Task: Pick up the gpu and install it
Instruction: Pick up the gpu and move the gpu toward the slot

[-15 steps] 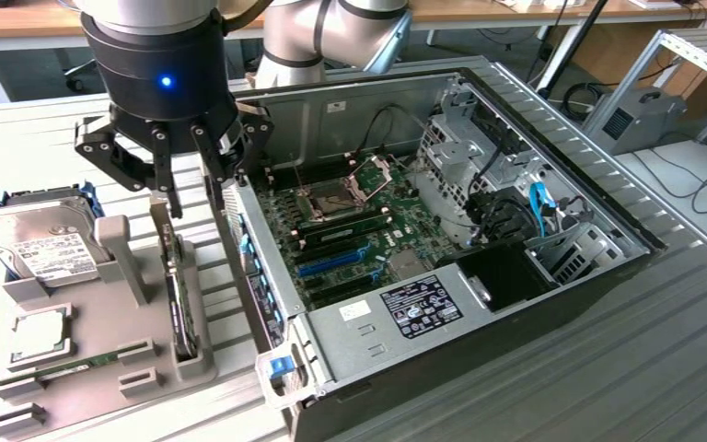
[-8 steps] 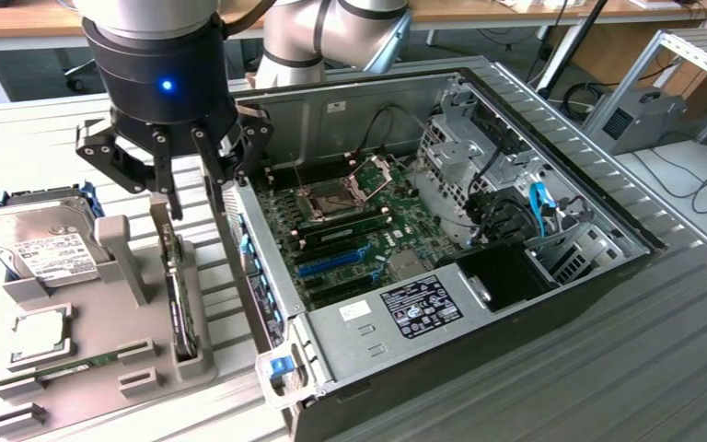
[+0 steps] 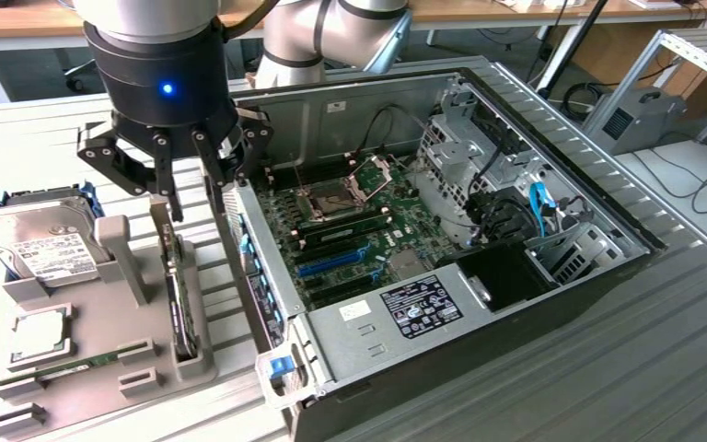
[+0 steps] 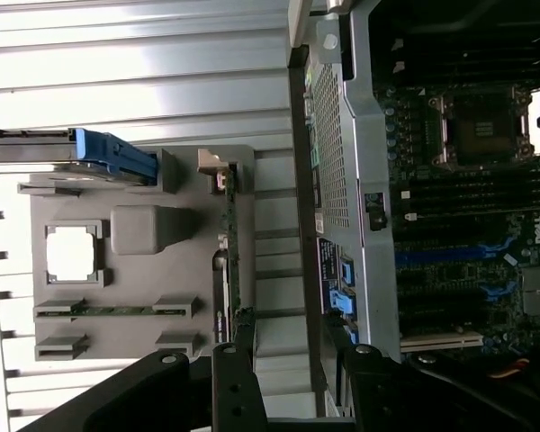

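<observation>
The gpu [image 3: 183,299] stands on its edge in a slot of the grey holder [image 3: 106,322], at the exterior view's left of the open computer case [image 3: 550,276]. In the wrist view the gpu [image 4: 234,247] appears as a thin green edge running along the holder [image 4: 144,279]. My gripper [image 3: 196,201] hangs just above the card's far end, open, with nothing between its black fingers [image 3: 172,189]. It does not touch the card. From the wrist camera, the gripper [image 4: 292,387] sits over the gap between holder and case.
On the holder lie a silver hard drive [image 3: 40,244] in a blue bracket, a CPU [image 3: 40,336] and a RAM stick [image 3: 77,366]. The case's metal side wall [image 3: 249,267] stands close beside the gpu. Inside, the motherboard [image 3: 353,221] has blue slots [image 3: 329,262].
</observation>
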Tool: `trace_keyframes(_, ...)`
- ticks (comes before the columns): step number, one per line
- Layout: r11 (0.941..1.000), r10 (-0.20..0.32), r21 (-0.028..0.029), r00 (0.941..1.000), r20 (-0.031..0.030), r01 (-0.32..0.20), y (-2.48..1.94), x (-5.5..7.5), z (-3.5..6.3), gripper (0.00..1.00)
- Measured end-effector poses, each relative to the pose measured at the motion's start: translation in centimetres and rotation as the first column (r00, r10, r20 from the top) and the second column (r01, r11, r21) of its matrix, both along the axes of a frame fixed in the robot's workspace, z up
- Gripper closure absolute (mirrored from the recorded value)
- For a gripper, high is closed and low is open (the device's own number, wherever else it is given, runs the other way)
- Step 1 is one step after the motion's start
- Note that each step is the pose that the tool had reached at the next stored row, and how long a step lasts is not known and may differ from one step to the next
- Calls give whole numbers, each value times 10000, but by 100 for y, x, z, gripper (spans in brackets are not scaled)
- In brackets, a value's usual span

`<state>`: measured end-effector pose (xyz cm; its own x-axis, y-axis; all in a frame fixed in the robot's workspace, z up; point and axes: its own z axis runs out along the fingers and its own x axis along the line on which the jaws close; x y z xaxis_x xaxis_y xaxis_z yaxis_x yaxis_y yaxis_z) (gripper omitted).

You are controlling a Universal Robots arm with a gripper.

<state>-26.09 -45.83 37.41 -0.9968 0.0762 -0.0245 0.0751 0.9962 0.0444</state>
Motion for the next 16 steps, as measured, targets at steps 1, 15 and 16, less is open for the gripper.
trace_keyframes(1,10000,-1,0,10000,0,1,0,0,-2,58)
trace_keyframes(15,10000,-1,0,10000,0,1,0,-3,-49,58)
trace_keyframes(16,10000,0,0,10000,-1,0,0,-3,-53,58)
